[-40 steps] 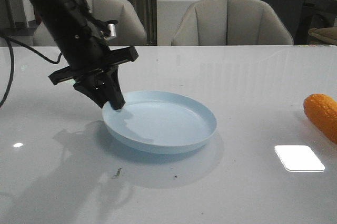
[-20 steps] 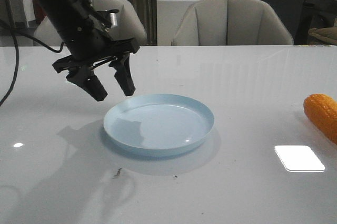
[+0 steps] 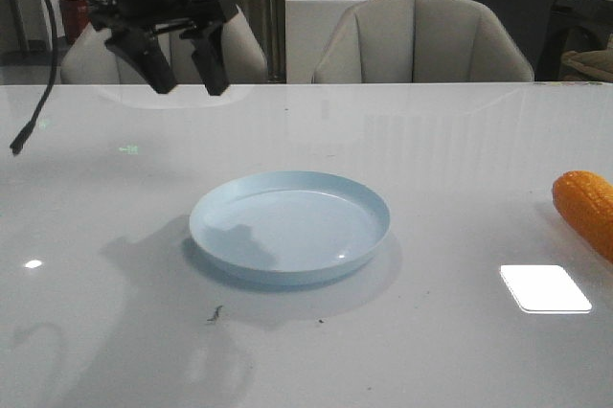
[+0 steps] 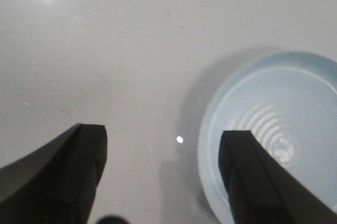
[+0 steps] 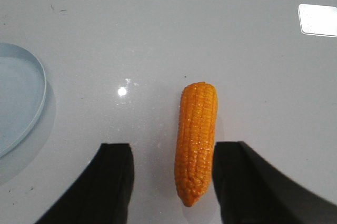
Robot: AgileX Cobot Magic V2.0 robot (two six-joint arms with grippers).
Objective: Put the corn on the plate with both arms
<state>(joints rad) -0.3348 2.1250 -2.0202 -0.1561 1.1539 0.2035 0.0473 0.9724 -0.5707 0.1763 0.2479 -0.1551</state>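
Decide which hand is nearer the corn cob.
Right. The right hand hangs well above the corn cob. The left hand is raised beyond the pale blue plate, across the table.

In the front view the corn (image 3: 586, 209) is cut off by the right edge, so its far end is not seen, and the left arm above its end effector (image 3: 182, 61) is cut by the top edge. In the left wrist view the plate (image 4: 274, 129) is blurred and cropped at the right and bottom edges. In the right wrist view only an arc of the plate (image 5: 21, 98) is shown.
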